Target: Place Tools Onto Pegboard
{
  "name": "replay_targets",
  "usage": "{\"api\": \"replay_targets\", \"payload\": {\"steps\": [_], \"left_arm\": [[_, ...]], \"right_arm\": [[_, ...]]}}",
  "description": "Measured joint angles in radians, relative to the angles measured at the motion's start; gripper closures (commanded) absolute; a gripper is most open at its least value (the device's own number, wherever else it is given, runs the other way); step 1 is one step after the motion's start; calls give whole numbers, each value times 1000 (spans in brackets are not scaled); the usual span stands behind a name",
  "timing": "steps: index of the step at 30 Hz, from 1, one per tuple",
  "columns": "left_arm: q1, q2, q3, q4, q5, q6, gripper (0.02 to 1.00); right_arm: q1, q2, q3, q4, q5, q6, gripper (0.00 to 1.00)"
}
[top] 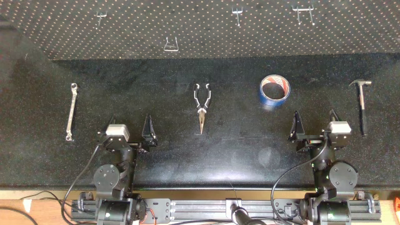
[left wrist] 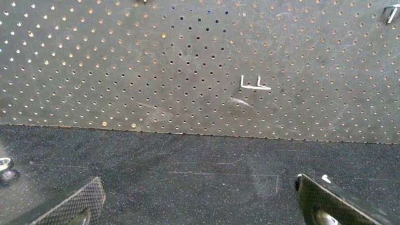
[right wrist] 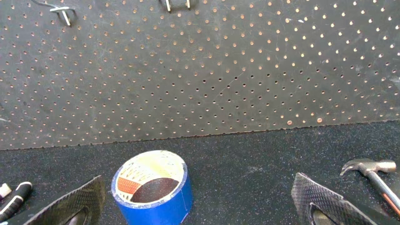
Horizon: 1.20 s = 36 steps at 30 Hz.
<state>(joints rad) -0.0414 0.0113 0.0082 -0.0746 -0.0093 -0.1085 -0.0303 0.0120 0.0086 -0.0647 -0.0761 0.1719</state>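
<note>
Four tools lie on the black table in the top view: a wrench (top: 71, 110) at the left, pliers (top: 201, 104) in the middle, a roll of blue tape (top: 274, 89) right of centre and a hammer (top: 361, 103) at the far right. The pegboard (top: 200, 25) stands at the back with metal hooks (top: 170, 44). My left gripper (top: 130, 131) is open near the front, right of the wrench. My right gripper (top: 314, 125) is open too, between tape and hammer. In the right wrist view the tape (right wrist: 152, 187) and hammer head (right wrist: 367, 167) lie ahead; the left wrist view faces a hook (left wrist: 255, 85).
More hooks hang along the pegboard's top: one at the left (top: 101, 15), one right of centre (top: 236, 12) and a pair at the right (top: 303, 11). Bare tabletop (top: 137, 94) lies between the tools.
</note>
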Motion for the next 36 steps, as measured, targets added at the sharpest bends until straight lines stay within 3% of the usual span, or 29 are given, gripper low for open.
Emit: {"api": "replay_targets", "payload": {"steps": [36], "left_arm": [[10, 0, 0, 0, 0, 34, 25]], "right_arm": [[0, 0, 0, 0, 0, 0, 25]]}}
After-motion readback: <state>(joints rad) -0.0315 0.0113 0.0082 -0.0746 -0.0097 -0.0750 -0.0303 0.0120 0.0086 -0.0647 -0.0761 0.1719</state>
